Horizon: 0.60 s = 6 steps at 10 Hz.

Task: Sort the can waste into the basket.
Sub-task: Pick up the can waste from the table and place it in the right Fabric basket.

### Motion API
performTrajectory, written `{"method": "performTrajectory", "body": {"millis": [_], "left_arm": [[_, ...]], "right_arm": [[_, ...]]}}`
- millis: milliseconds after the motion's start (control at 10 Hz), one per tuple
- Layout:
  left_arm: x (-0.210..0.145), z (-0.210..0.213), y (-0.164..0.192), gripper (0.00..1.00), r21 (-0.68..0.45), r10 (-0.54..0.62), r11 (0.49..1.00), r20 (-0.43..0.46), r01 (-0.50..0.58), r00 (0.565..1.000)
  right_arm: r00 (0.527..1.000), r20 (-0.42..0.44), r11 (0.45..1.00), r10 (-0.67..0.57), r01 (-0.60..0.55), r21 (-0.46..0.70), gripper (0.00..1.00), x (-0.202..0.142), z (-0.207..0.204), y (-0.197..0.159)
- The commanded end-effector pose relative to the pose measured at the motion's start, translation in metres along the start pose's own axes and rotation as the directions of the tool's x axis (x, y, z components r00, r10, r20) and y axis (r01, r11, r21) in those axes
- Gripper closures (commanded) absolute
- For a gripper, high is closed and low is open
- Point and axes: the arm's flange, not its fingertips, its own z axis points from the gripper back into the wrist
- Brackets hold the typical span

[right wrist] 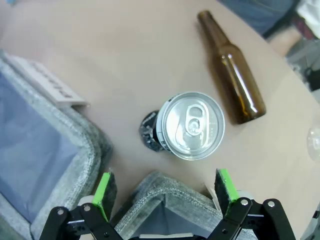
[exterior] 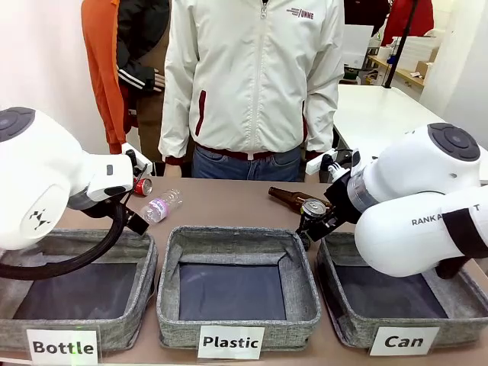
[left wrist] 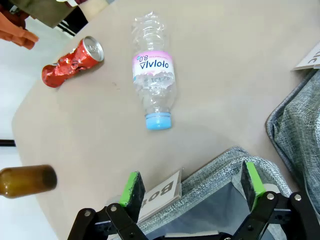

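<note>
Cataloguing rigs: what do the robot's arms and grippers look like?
White rounded shells, grey-capped: the left arm has a black cable, the right arm bears dark lettering. Black linkage with green pads on the left gripper and right gripper.

Brown bottle (left wrist: 29,181) blurred, cut off at the edge, red can (exterior: 142,186) half hidden behind left arm (exterior: 46,171)

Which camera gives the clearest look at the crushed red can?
The left wrist view: the red can lies fully visible on its side, dents and silver top plain. The front view catches just a small part of it beside the left arm.
</note>
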Motion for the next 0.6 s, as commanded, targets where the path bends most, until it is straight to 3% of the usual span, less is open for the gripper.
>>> {"method": "performTrajectory", "body": {"millis": [0, 500], "left_arm": [[0.0001, 0.0001, 0.0, 0.0, 0.0, 0.0, 1.0, 0.0, 0.0, 1.0], [0.0001, 0.0001, 0.0, 0.0, 0.0, 0.0, 1.0, 0.0, 0.0, 1.0]], "right_arm": [[1.0, 0.0, 1.0, -0.001, 0.001, 0.0, 0.0, 0.0, 0.0, -0.0001], [1.0, 0.0, 1.0, -0.001, 0.001, 0.0, 0.0, 0.0, 0.0, -0.0001]]}}
